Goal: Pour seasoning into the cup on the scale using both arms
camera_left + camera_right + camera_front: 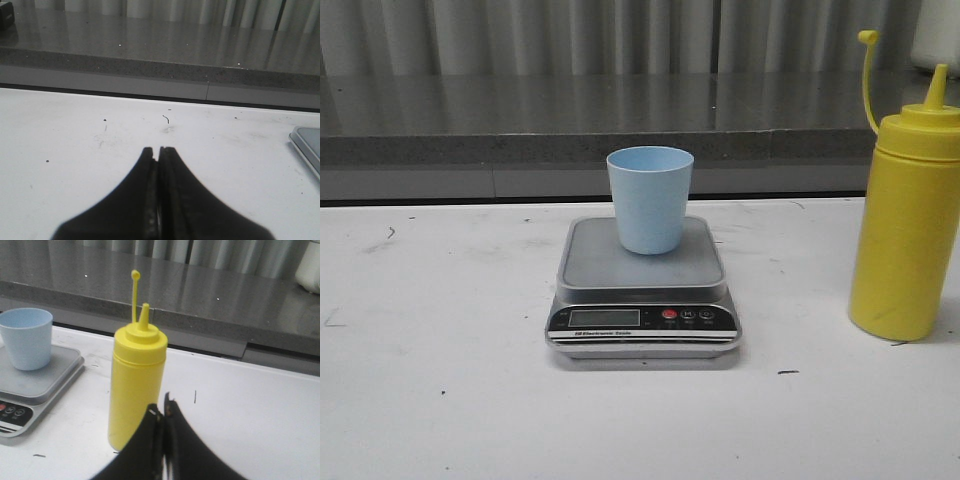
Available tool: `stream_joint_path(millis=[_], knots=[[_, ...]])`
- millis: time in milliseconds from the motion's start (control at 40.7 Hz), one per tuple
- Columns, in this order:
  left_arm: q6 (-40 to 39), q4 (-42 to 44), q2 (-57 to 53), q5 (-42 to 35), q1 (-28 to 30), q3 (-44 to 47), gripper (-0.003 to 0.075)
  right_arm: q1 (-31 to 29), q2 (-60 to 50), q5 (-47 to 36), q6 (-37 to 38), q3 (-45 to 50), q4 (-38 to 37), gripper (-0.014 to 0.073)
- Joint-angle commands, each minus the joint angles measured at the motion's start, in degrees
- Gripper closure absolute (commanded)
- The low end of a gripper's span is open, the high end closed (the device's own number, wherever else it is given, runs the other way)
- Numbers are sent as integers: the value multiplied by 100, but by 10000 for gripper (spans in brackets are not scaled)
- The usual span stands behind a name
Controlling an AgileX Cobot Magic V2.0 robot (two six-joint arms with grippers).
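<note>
The light blue cup (650, 198) stands upright on the platform of the silver-grey scale (645, 300) in the middle of the table. The yellow seasoning bottle (908, 212) stands upright at the right, its cap strap raised and its nozzle bare. In the right wrist view the bottle (136, 375) is just ahead of my right gripper (162, 407), which is shut and empty, with the cup (26, 338) and scale (45, 380) off to the left. My left gripper (158, 149) is shut and empty over bare table, a corner of the scale (307, 144) off to one side. Neither gripper shows in the front view.
A grey ledge (620, 145) runs along the back of the white table (440, 380) in front of a curtain. A white object (309, 270) sits on the ledge at the far right.
</note>
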Motion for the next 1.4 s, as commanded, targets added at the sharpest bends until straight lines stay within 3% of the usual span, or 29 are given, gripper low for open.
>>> stream_joint_path(millis=[0, 246, 1376], knots=[[-53, -51, -85, -484, 4, 139, 740, -289, -185, -693, -50, 155, 46, 664], [-53, -51, -85, -484, 4, 139, 740, -708, -807, -434, -50, 667, 173, 664], [-53, -51, -85, -484, 4, 139, 740, -708, -918, -314, -50, 667, 173, 664]])
